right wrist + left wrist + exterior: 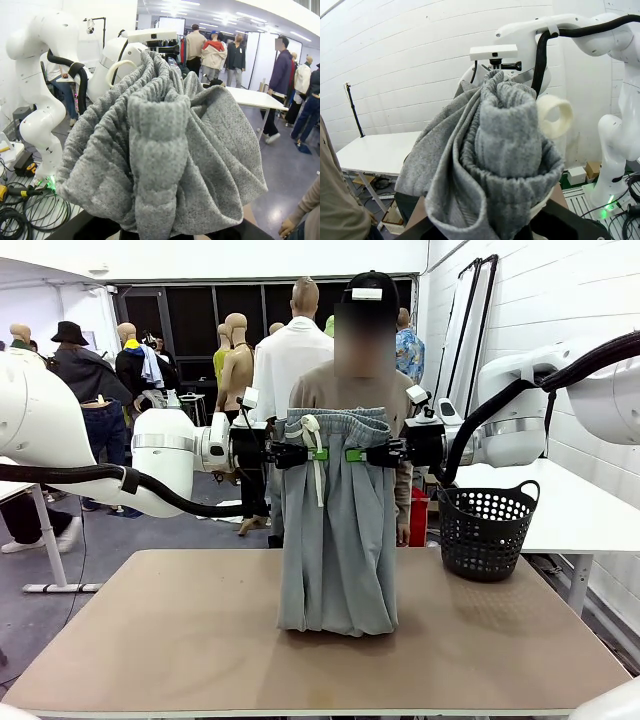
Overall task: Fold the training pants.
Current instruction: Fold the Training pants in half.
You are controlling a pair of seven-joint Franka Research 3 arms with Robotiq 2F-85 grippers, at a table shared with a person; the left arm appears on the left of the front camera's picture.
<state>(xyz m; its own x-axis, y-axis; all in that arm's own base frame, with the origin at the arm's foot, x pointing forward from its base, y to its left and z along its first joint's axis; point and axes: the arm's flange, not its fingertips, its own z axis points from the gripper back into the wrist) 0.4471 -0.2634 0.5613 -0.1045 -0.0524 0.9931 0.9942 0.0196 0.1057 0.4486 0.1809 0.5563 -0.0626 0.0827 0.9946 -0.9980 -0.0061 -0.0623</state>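
One pair of training pants [338,540], light grey soft jersey, hanging upright in the air over the middle of the worktop [180,640]. Gathered elastic waistband at the top, bunched into folds; one pale drawstring [315,455] dangles down the front. The leg ends touch the worktop, crumpled a little at the bottom.

Two grippers, one at each side of the waistband. Left gripper [312,453] comes in from picture left, right gripper [358,454] from the right, both level, green pads facing each other. Each has its jaws pressed together, pinching the waistband fabric. In both wrist views the grey knit bulges up close, ribbed and puckered, hiding the fingers.

One worktop, flat, tan, matte, rounded corners. One black plastic basket [488,532], round, perforated wall, loop handle, standing on the worktop's far right edge, well apart from the pants.

One person [306,392] in a tan sweater stands at the far side, directly behind the hanging pants. A white table [570,505] stands beyond the basket.
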